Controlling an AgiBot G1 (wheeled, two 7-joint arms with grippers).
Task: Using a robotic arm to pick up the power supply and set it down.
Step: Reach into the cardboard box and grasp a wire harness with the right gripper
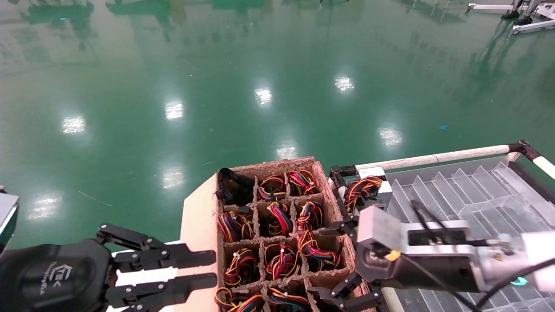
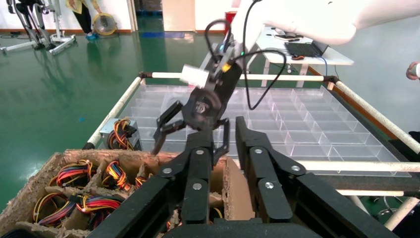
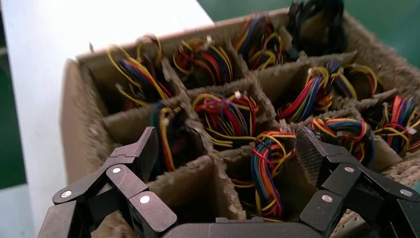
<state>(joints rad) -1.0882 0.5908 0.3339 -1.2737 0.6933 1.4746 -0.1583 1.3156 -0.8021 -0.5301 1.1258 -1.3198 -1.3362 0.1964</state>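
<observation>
Several power supplies stand in a brown pulp tray (image 1: 277,164), mostly hidden, with their red, yellow and black wire bundles (image 1: 279,216) showing. My right gripper (image 1: 329,262) hangs open over the tray's right side. In the right wrist view its open jaws (image 3: 228,148) straddle a compartment with one wire bundle (image 3: 265,168), not touching it. One more power supply (image 1: 368,188), its silver box showing, lies on the clear plastic tray (image 1: 477,190); it also shows as a power supply (image 2: 119,133) in the left wrist view. My left gripper (image 1: 214,269) is parked at the lower left, fingers slightly apart and empty.
The clear compartment tray is framed by a white tube rail (image 1: 433,158). A pale cardboard flap (image 1: 197,225) lies between my left gripper and the pulp tray. Shiny green floor (image 1: 260,86) stretches beyond.
</observation>
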